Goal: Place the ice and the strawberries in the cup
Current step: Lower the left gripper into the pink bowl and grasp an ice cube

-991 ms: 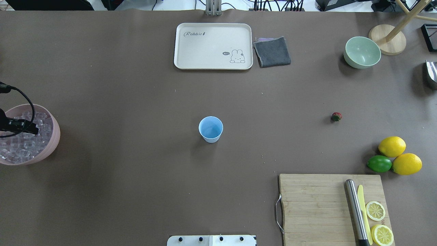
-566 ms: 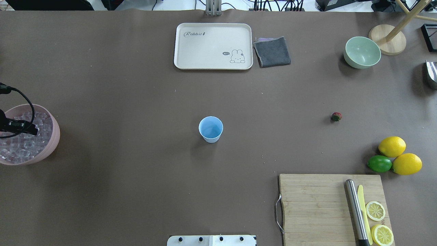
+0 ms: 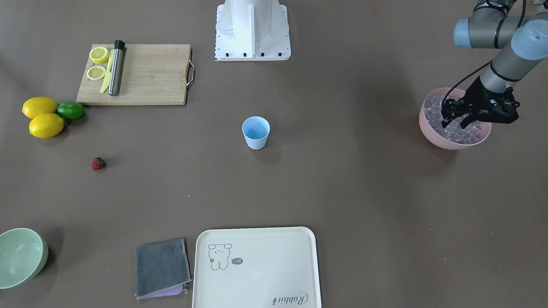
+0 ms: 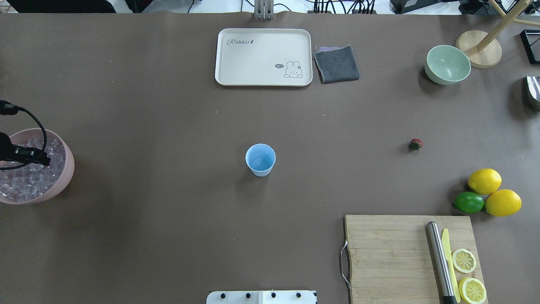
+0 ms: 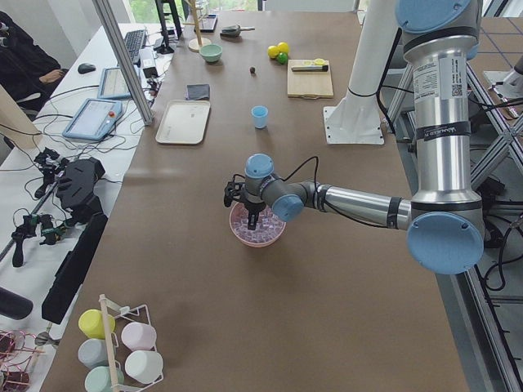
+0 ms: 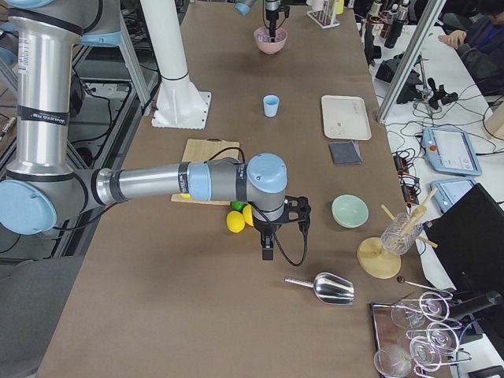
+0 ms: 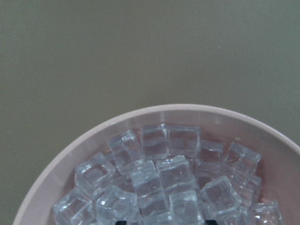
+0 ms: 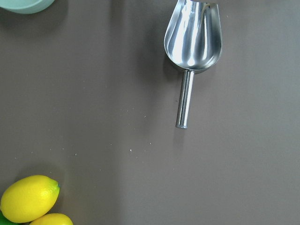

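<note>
The light blue cup (image 4: 260,159) stands upright mid-table, also in the front view (image 3: 256,132). The ice (image 4: 25,181) fills a pink bowl (image 4: 67,169) at the table's left end; the left wrist view shows the cubes (image 7: 159,187) close up. My left gripper (image 3: 456,125) is open, with its fingers down among the cubes, holding nothing that I can see. The red strawberry (image 4: 415,144) lies alone on the right half, far from both grippers. My right gripper (image 6: 268,252) shows only in the exterior right view, near the lemons; I cannot tell if it is open or shut.
A metal scoop (image 8: 192,42) lies below the right wrist. Two lemons (image 4: 484,180) and a lime (image 4: 468,202) sit by a cutting board (image 4: 388,253) with a knife and lemon slices. A cream tray (image 4: 263,57), grey cloth (image 4: 336,64) and green bowl (image 4: 447,64) are at the far side.
My left gripper has shifted slightly over the ice bowl and shows more of itself from overhead. Cup, strawberry and the rest have not moved.
</note>
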